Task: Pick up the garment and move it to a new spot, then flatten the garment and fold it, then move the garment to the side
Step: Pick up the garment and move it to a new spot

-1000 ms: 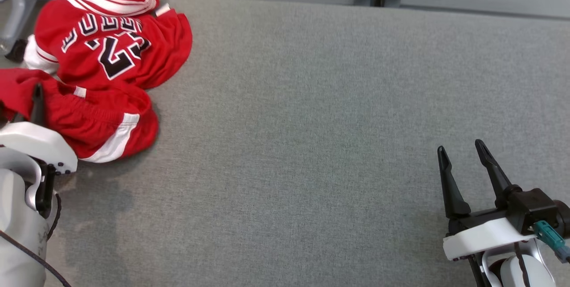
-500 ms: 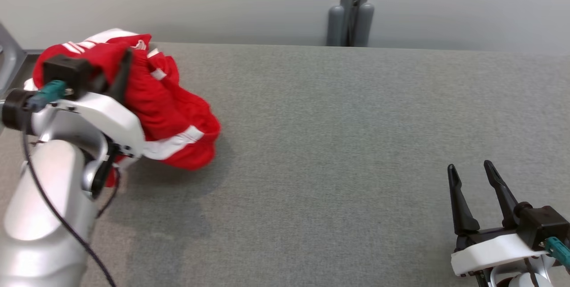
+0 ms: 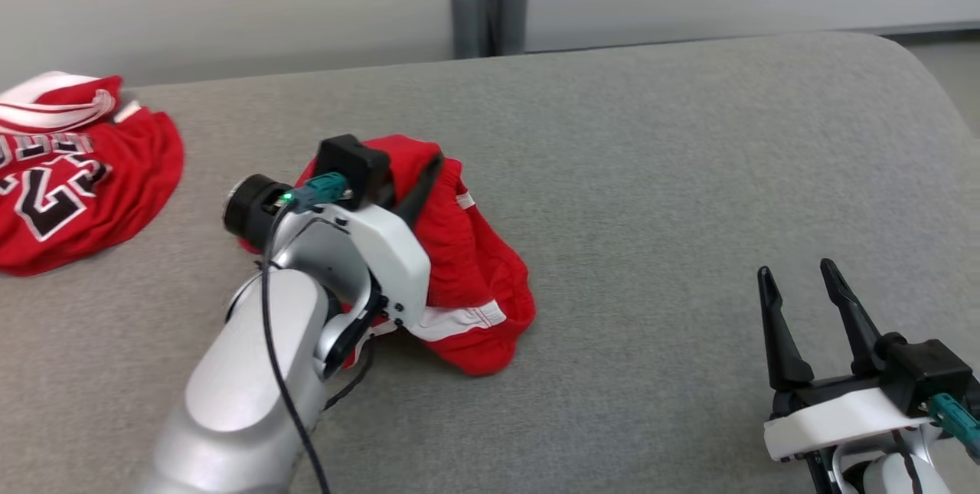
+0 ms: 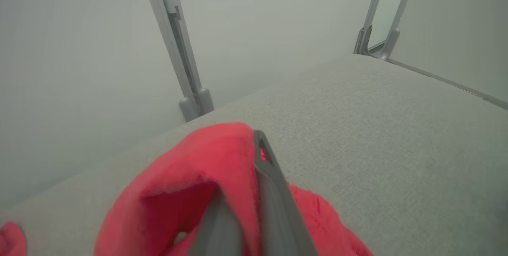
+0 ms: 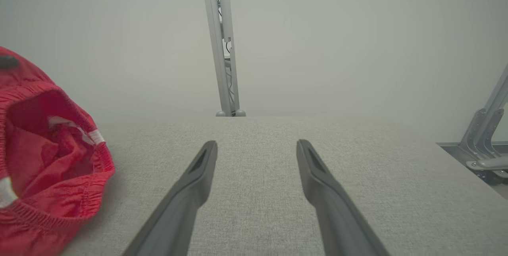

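Observation:
The garment (image 3: pixel 475 279) is a crumpled pair of red shorts with a white stripe, hanging in a bunch that touches the grey table (image 3: pixel 689 157) left of centre. My left gripper (image 3: pixel 432 168) is shut on its upper edge, and the cloth drapes over the fingers. The left wrist view has red fabric (image 4: pixel 190 184) pinched between the closed fingers (image 4: pixel 270 176). My right gripper (image 3: pixel 795 270) stands open at the lower right, with nothing between its fingers (image 5: pixel 198 176). The shorts (image 5: pixel 47 149) lie far to its left in the right wrist view.
A red jersey (image 3: pixel 69 172) with white trim and black numbers lies at the table's far left. A grey post (image 3: pixel 490 0) stands behind the back edge. The table's rounded right end (image 3: pixel 919 73) curves away at the upper right.
The head camera has shifted. My left gripper has carried the shorts right, away from the jersey toward the table's middle. The right gripper has stayed open and moved right.

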Robot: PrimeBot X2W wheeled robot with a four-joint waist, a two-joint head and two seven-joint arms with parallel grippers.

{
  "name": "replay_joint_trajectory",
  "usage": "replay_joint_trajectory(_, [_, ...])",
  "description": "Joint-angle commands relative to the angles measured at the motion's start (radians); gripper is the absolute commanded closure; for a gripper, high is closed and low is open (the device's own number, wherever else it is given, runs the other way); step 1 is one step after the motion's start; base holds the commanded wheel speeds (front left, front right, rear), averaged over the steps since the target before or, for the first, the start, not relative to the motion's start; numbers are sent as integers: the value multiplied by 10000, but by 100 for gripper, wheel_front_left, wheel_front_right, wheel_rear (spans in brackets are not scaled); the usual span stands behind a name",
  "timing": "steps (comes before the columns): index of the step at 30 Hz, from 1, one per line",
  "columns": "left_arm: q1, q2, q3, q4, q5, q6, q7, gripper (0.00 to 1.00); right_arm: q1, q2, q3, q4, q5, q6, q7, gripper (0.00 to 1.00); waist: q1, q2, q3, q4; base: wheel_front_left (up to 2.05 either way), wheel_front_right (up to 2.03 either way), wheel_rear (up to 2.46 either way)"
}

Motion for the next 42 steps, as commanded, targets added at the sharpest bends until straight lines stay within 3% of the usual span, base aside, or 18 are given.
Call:
replay_joint_trajectory(1, [-271,-62,-128,295,-47,3,-60,100,-194,-64,116,-48,110,1,-65,0,0,0,354,-561,0,0,0])
replay_joint_trajectory(9, [-1112,-545,-617,2460,-378,-1,-403,100,-511,-58,506,-16,319,1,-65,0,0,0,877,-1551,0,0,0])
replay_joint_trajectory(15, [-1573,-694,-819,3849,-464,105,-1035,100,-601,-58,594,20,468,1,-65,0,0,0,1030,-1826,0,0,0])
replay_joint_trajectory(17, [-1640,-733,-961,4304,-502,180,-1391,23,-605,-58,588,34,484,1,-65,0,0,0,1046,-1834,0,0,0])
replay_joint_trajectory(18, [-1656,-747,-1045,4520,-541,195,-1543,0,-598,-58,583,52,517,1,-65,0,0,0,1037,-1808,0,0,0])
replay_joint_trajectory(32, [-1306,-782,-3398,4152,-2422,536,-2582,0,-247,-64,230,247,436,1,-65,0,0,0,213,-418,0,0,0])
replay_joint_trajectory(38, [-641,-781,-3484,3821,-2743,906,-3184,0,97,-65,-98,284,357,1,-66,0,0,0,-326,202,0,0,0])
replay_joint_trajectory(42, [66,-443,-3272,3476,-2951,1185,-3508,0,317,-63,-311,275,325,1,-65,0,0,0,-629,523,0,0,0])
